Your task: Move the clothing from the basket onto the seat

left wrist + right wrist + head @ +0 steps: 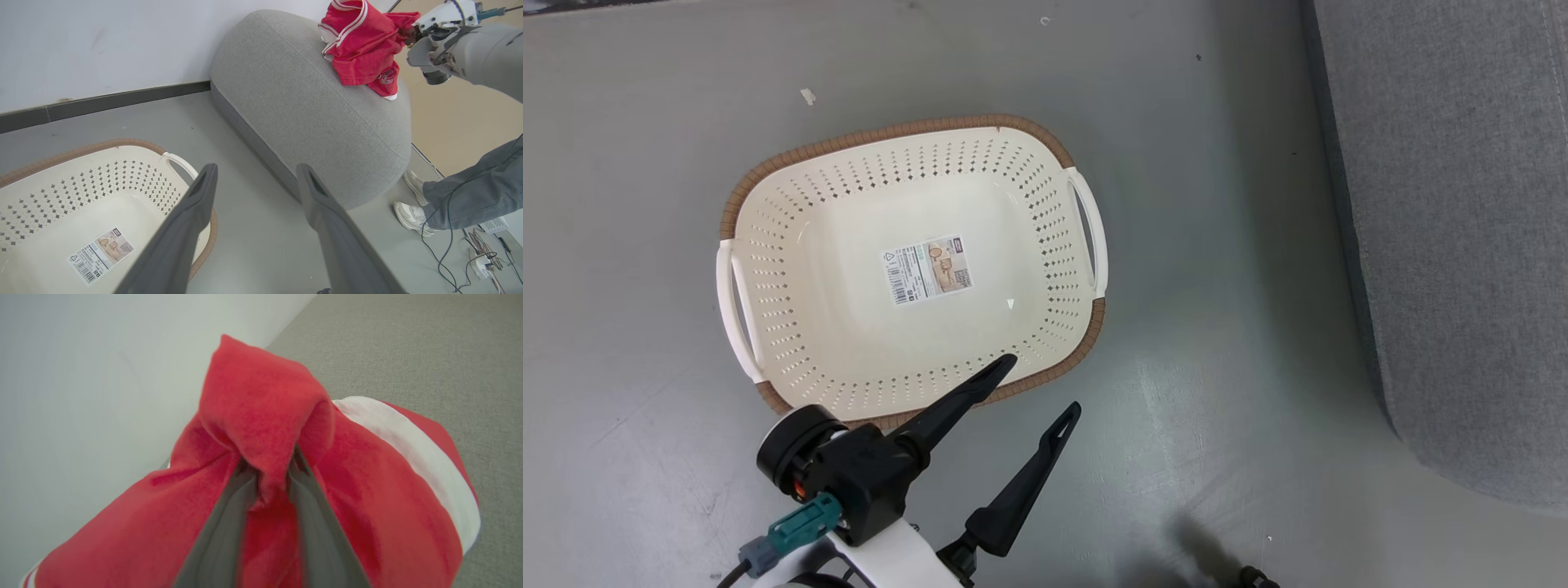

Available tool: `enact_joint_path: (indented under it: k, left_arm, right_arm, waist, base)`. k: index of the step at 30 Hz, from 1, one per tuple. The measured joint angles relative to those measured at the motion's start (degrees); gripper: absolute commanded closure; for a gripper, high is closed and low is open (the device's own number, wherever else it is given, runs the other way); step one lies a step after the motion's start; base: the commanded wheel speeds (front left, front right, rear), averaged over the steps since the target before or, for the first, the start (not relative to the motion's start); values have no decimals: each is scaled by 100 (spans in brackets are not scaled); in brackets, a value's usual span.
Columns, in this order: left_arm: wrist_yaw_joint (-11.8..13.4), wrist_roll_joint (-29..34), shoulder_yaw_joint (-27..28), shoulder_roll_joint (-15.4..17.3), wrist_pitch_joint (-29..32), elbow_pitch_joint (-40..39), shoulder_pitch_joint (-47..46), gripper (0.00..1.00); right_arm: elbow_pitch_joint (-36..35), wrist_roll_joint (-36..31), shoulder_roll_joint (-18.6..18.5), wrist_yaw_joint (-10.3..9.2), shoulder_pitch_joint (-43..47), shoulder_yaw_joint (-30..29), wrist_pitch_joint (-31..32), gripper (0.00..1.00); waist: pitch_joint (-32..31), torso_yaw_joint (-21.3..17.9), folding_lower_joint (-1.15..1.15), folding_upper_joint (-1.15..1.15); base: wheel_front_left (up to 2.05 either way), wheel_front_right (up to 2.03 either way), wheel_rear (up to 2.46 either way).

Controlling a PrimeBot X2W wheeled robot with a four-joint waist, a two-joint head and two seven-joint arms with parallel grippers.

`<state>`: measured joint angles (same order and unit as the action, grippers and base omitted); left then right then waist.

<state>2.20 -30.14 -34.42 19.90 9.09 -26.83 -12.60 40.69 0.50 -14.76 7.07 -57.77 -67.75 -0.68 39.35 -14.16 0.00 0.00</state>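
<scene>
The cream basket [768, 204] stands on the grey floor with nothing in it but its label sticker [927, 269]; its rim [122, 143] also shows in the left wrist view. My left gripper [1045, 384] hangs open over the basket's near rim, nothing between its fingers [192, 220]. The red clothing [359, 45] with white stripes is bunched over the top of the grey seat [294, 102]. My right gripper [271, 473] is opening on a fold of that red clothing [261, 412], above the seat [408, 347]. The seat's edge [1462, 245] fills the head view's right side.
A person's legs and pale shoes [412, 204] stand beside the seat, with cables [478, 261] on the floor near them. A white wall with a dark skirting [102, 102] runs behind the basket and seat.
</scene>
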Motion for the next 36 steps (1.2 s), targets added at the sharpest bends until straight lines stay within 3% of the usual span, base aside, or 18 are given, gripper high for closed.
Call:
enact_joint_path:
  k: [2, 3, 4, 14, 23, 36]
  left_arm:
    - [1, 1, 7, 8, 1, -16, 0, 0]
    - [1, 1, 11, 13, 3, -27, 0, 0]
    - [1, 1, 15, 19, 22, -35, 0, 0]
    - [16, 1, 56, 15, 5, -52, -17, 0]
    - [15, 0, 135, -37, -116, -23, -57, 0]
    - [7, -137, 336, -160, -428, 198, -123, 0]
  right_arm:
    - [22, 0, 1, 0, -1, -8, -38, 14]
    - [32, 0, 1, 0, -1, -12, -41, 3]
    - [40, 0, 2, 0, -1, -19, -49, 0]
    - [104, -26, 19, 0, -5, 114, -289, 0]
    - [124, 29, 163, 1, 140, 766, -430, 0]
    - [-84, 686, 453, 0, 842, 1612, -779, 0]
  waist:
    - [30, -2, 0, 0]
    - [45, -3, 0, 0]
    - [59, -4, 0, 0]
    - [87, -33, 0, 0]
    - [-26, -71, 0, 0]
    - [-356, -141, 0, 0]
  base:
    - [0, 0, 0]
    - [0, 0, 0]
    - [0, 0, 0]
    - [0, 0, 0]
    - [0, 0, 0]
    - [0, 0, 0]
